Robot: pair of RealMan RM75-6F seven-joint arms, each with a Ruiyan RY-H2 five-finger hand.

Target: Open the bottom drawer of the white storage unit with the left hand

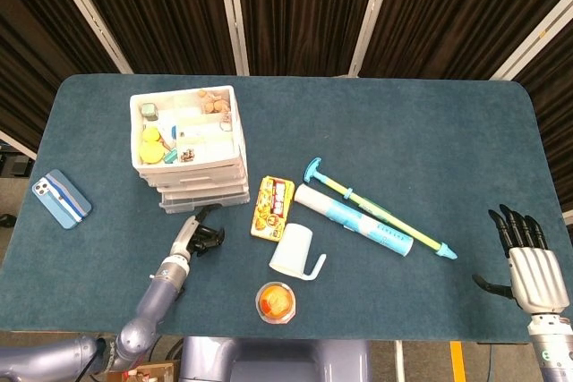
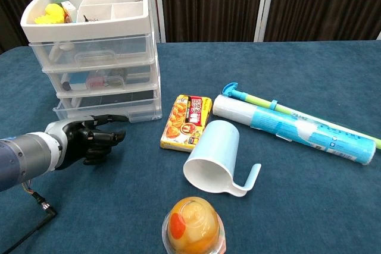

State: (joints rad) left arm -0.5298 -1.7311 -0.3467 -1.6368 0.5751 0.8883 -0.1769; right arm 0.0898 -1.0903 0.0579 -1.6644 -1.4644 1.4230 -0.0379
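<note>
Seen from above and from the chest: white storage unit (image 2: 95,52) stood at the table's (image 1: 403,123) back left, its bottom drawer (image 2: 110,110) jutting slightly forward of the drawers above. Left hand (image 2: 89,139) was pulling that drawer open, fingers curled. Right hand (image 1: 524,252) hovered far right, fingers spread and empty. Snack box (image 2: 186,121) and pale blue cup (image 2: 214,156) lay nearby.

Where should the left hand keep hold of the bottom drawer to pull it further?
Probably keep a finger hooked at the front lip of the bottom drawer: it already juts slightly forward under the storage unit, and the left hand is pulling it open.
</note>
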